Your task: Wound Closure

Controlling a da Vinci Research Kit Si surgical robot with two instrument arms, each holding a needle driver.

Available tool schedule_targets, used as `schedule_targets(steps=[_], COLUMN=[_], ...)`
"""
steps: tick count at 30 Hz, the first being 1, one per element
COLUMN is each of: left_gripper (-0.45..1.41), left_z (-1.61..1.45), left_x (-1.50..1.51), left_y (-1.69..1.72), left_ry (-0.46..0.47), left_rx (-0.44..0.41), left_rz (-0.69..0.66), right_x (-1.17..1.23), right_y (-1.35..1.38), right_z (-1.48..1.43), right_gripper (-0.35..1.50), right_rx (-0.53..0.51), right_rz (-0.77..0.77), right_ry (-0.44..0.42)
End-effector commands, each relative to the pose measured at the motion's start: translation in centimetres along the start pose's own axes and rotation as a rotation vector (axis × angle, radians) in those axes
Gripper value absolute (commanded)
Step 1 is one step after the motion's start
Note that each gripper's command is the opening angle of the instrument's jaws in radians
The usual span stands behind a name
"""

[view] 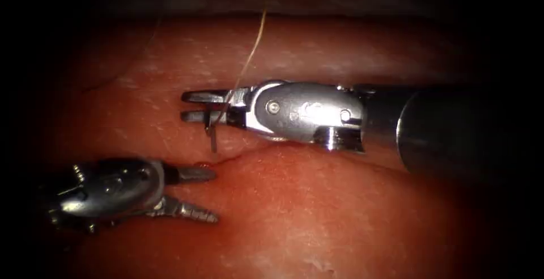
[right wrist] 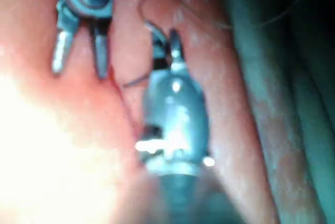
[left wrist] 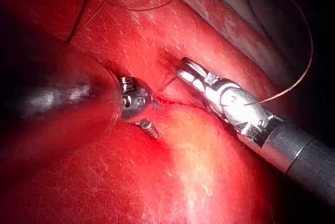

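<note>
here our right arm's silver tool (view: 195, 105) clamps the thin, stiff, slippery curved steel needle (view: 212, 137) near one end above the cut; our left tool (view: 204, 194) gapes empty.

The right arm's silver, two-jawed metal hand (view: 195, 106) reaches in level from the right on its dark shaft, jaws slightly parted; the left arm's dull grey metal hand (view: 207, 195) lies low, jaws spread apart, holding nothing.

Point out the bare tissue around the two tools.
Bare: the red pork tissue below the silver right tool, right of the open left tool. Crowded: the cut between them, where the right tool holds the dark curved needle and tan thread.
</note>
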Motion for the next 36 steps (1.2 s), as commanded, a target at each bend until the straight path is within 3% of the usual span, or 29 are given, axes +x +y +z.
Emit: schedule_targets(steps=[1, 8, 21, 36], left_gripper=[0.55, 0.55, 0.55, 0.55], left_z=[0.13, 0.28, 0.34, 0.3], left_x=[-0.03, -0.19, -0.38, -0.43], left_y=[-0.03, -0.01, -0.07, -0.12], left_ry=[-0.001, -0.031, -0.069, -0.094], left_rx=[-0.004, -0.015, -0.028, -0.024], left_rz=[0.003, -0.015, -0.019, -0.014], right_x=[-0.01, 0.1, 0.06, -0.02], right_y=[0.04, 0.1, 0.08, 0.15], right_z=[0.08, 0.06, 0.07, 0.07], right_gripper=[-0.35, -0.35, -0.35, -0.35], right_rx=[-0.001, -0.016, -0.012, -0.002], right_rz=[0.0, 0.012, 0.031, 0.599], right_ry=[0.002, 0.003, 0.004, 0.026])
